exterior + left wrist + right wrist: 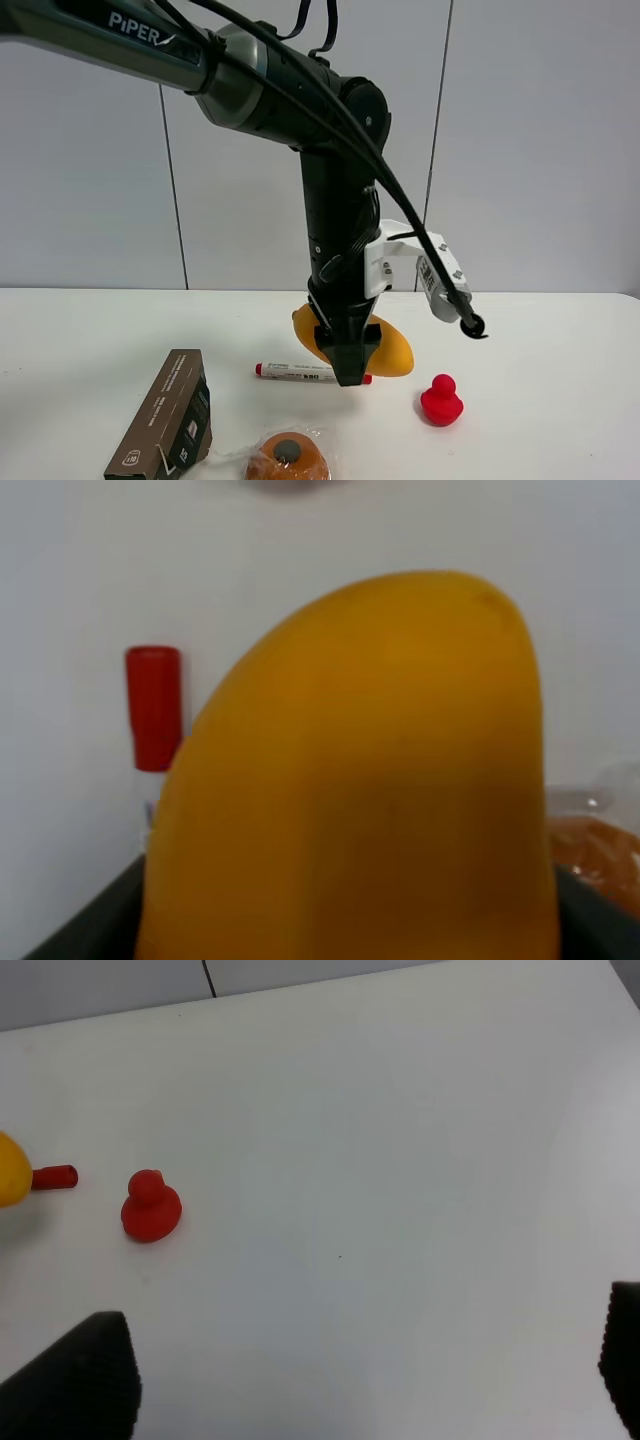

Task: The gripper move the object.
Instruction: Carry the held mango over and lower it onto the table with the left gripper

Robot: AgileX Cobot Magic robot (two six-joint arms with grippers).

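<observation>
The yellow-orange mango [396,352] is near the middle of the white table [560,400], held up over a marker. My left gripper [350,374] comes straight down on it and is shut on it. In the left wrist view the mango [360,780] fills the frame, with the dark fingers [85,935] at either side. The mango does not touch the table. My right gripper [350,1380] is open and empty over bare table; the edge of the mango [10,1168] shows far from it.
A red duck [441,400] stands right of the mango and also shows in the right wrist view [150,1207]. A red-capped marker [300,372] lies below the mango. A brown box [165,415] and a plastic-wrapped brown-orange item [287,457] sit at the front left.
</observation>
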